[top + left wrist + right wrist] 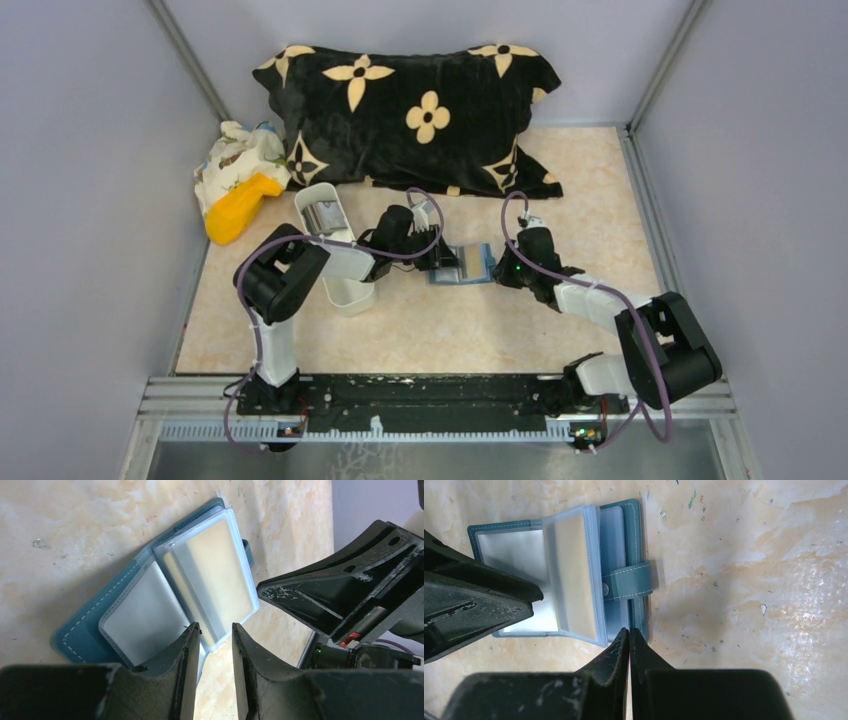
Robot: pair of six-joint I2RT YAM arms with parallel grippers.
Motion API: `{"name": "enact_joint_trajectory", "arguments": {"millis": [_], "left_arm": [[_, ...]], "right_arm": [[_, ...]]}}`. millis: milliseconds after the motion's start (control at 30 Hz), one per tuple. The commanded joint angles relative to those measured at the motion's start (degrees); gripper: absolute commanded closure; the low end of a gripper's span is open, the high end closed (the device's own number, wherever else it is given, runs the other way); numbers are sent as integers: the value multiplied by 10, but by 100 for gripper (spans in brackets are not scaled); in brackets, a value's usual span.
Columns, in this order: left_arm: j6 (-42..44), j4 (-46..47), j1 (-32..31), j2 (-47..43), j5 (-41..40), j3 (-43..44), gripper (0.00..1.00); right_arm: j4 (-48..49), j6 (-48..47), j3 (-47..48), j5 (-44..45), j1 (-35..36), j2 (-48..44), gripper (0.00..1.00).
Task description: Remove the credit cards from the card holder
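Lying open on the table [749, 555], the holder [633, 535] sits between both arms. Left gripper [214, 628] — fingers a narrow gap apart — straddles the edge of a clear sleeve [175, 560] holding a tan card [220, 575]; whether it grips is unclear. Right gripper [629, 631] is pressed closed — tips at the holder's near edge.

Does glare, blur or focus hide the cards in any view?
Left wrist: the card holder has pale, sheeny sleeves, and the left gripper is soft-focus. Right wrist: glare on the table at right, right gripper blurred. Top external: holder tiny, contents unreadable.
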Motion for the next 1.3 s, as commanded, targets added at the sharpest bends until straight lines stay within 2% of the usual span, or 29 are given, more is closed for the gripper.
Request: {"name": "enact_joint_trajectory", "arguments": {"millis": [0, 400, 733, 1267], "left_arm": [[24, -20, 3, -6, -11, 2, 64], [25, -23, 3, 21, -3, 17, 65], [28, -35, 4, 30, -5, 19, 65], [26, -33, 5, 29, 2, 15, 65]], "right_arm": [[12, -9, 29, 3, 4, -8, 100], [10, -14, 42, -16, 4, -24, 100], [46, -9, 43, -58, 5, 16, 100], [71, -3, 61, -88, 22, 30, 100]]}}
